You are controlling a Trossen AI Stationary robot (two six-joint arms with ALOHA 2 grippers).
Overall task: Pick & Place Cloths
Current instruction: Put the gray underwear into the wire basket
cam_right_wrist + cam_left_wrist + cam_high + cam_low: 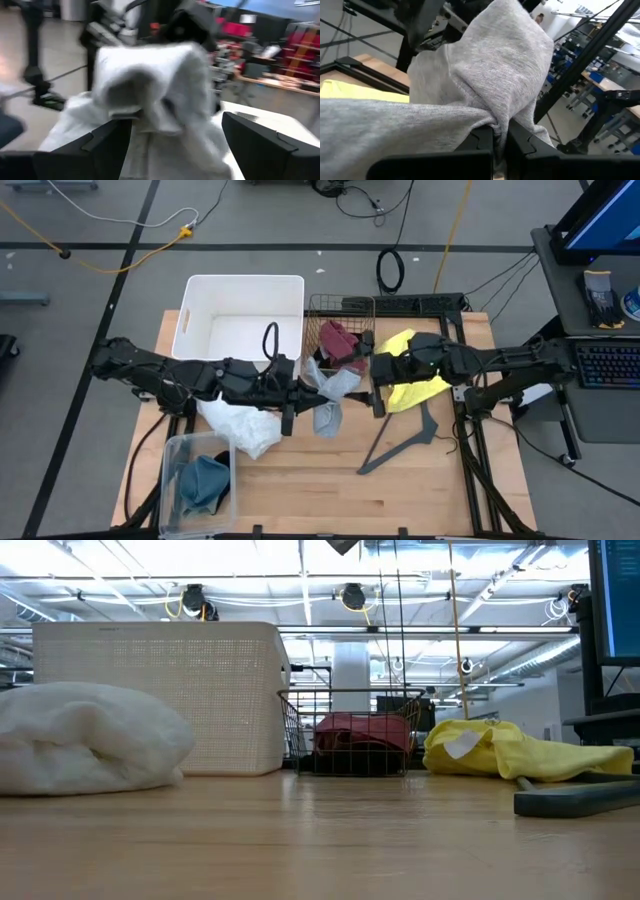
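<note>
A grey cloth (332,395) hangs in the air between my two grippers, above the middle of the table; it fills the left wrist view (485,75). My left gripper (303,393) is shut on it (500,142). My right gripper (372,380) is open, its fingers standing wide on either side of the cloth's other end (155,85); I cannot tell whether they touch it. A white cloth (240,425) lies on the table, a yellow cloth (412,380) lies under my right arm, a maroon cloth (340,340) lies in the wire basket, and a teal cloth (203,480) lies in a clear bin. My left gripper pinches a gathered fold of the grey cloth (496,122) between its two fingers, coming level from the table's left. The cloth is lifted clear of the table and drapes over and around the fingertips; the low view shows only its lowest tip.
A white bin (240,290) stands at the far left, a wire basket (340,305) beside it, and a clear bin (175,450) at the near left corner. A dark hanger (400,445) lies on the table's right part, with bare wood in front of it.
</note>
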